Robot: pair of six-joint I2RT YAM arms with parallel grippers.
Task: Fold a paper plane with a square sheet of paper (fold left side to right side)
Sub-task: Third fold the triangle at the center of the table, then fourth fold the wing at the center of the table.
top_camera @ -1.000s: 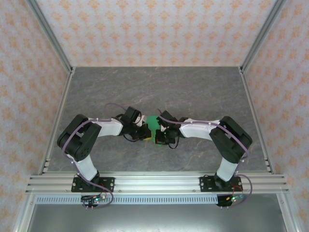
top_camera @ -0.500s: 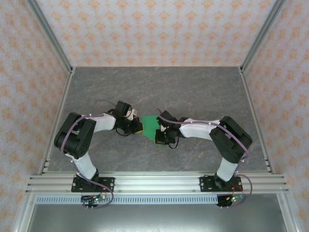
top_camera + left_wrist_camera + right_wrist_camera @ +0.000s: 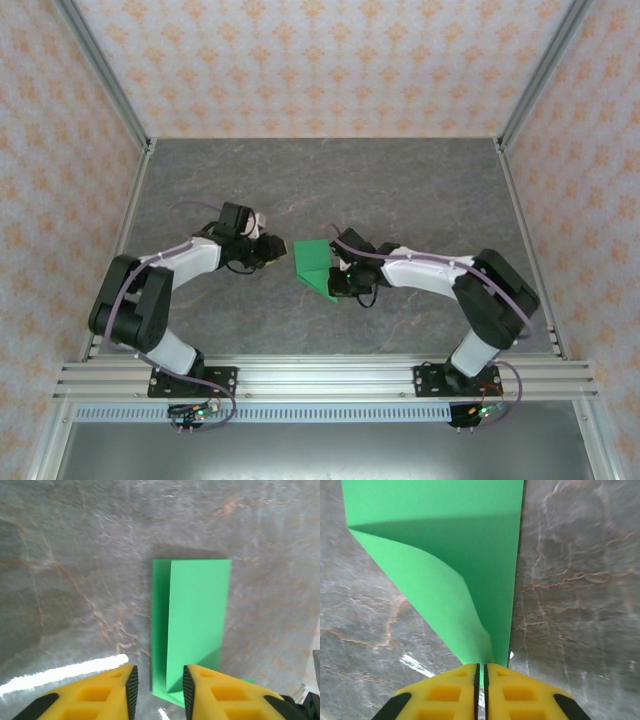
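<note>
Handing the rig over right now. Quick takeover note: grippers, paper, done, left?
Left gripper: open, just off the paper, holding nothing.
Right gripper: just opening at one end of the square sheet of paper.
Paper: mid-table, one corner folded over at a slant, top layer bowed up.
Done: first fold laid over.
Left: likely pressing the crease flat, then the remaining plane folds.

"Where do your arms sit, seen from above?"

"My left arm point(image 3: 150, 290) bends in from the lower left. My left end effector point(image 3: 278, 247) is left of centre, its yellow fingers point(image 3: 110, 692) parted."

"And the right?"

"My right arm point(image 3: 485, 295) reaches from the lower right to centre. My right end effector point(image 3: 481, 672) is just opening at one end of the square sheet of paper point(image 3: 445, 530)."
</note>
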